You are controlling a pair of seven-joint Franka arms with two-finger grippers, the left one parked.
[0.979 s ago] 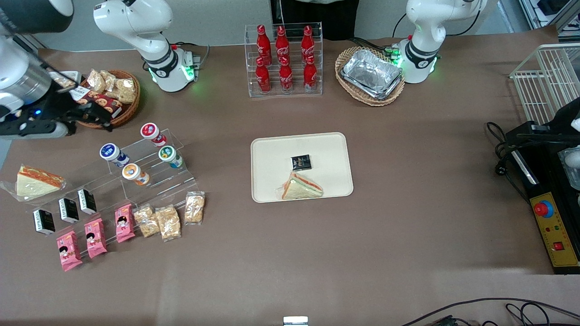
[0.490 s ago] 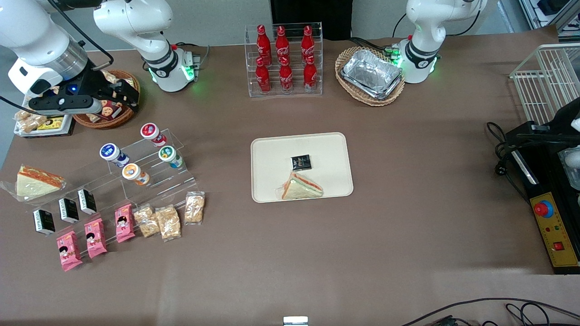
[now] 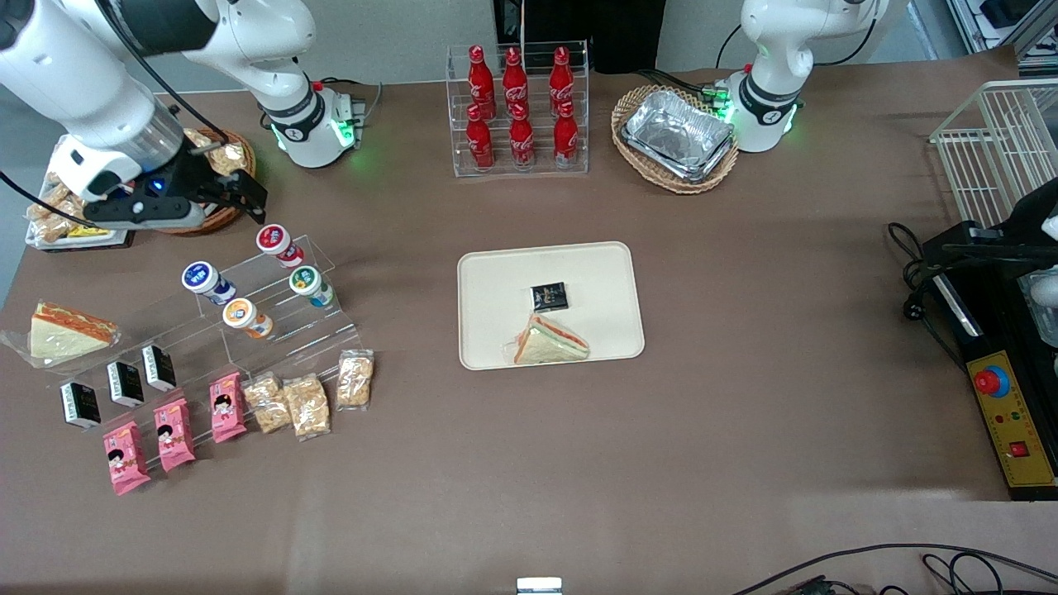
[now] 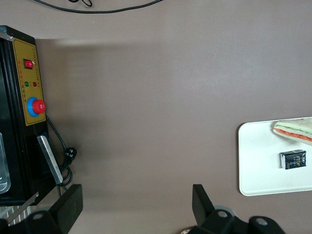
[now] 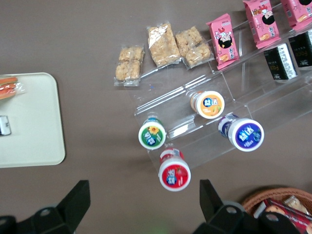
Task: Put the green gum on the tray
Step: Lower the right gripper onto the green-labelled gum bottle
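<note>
Hovering high above the clear stepped rack (image 3: 264,310), the claw (image 3: 240,192) holds nothing, and its two fingers (image 5: 78,197) stand spread wide apart in the wrist view. By my reading the task has hardly begun: nothing has been gripped and the reach toward the rack is all that is under way.

The green gum (image 3: 309,283) sits on a middle step of the rack, below the claw and a little nearer the front camera; in the wrist view it (image 5: 152,135) lies between the spread fingers but well under them. The red-lidded can (image 3: 275,240) stands closest beneath the claw, with the orange-lidded can (image 3: 241,314) just beside the green one and the blue-lidded can farther from it.

The tray (image 3: 496,273) lies well apart from the claw, toward the middle of the table, already carrying a sandwich (image 3: 550,340) and a small black packet (image 3: 549,295), with bare room left on it.

Left to do: descend past the red can, close on the green gum, lift it, carry it across, and set it on the tray.
</note>
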